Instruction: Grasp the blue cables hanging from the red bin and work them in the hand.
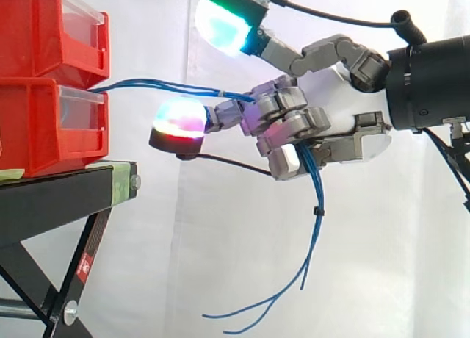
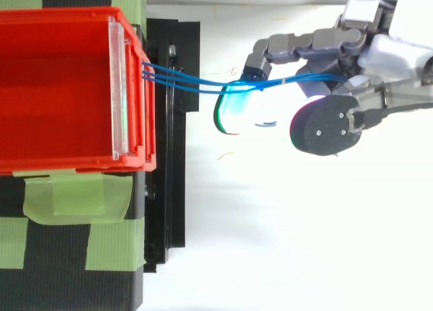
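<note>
White curtain (image 1: pixel 220 264) behind. A black bench (image 1: pixel 66 184) at 9 o'clock carries two stacked red bins (image 1: pixel 37 125), which the left edge cuts off. The cables (image 1: pixel 154 83) come out at the lower bin's front lip, and their start inside is hidden. Their long axis runs level from 9 to 3 o'clock in both views, across to the robot hand (image 1: pixel 345 136). The hand's fingers are curled round the cables and hold them. The stretch inside the curl is covered. Below the hand the loose ends drop toward 6 o'clock, then sweep out toward 8. A small black tie (image 1: pixel 317 211) binds them there. The arm is cut off at 3 o'clock.
</note>
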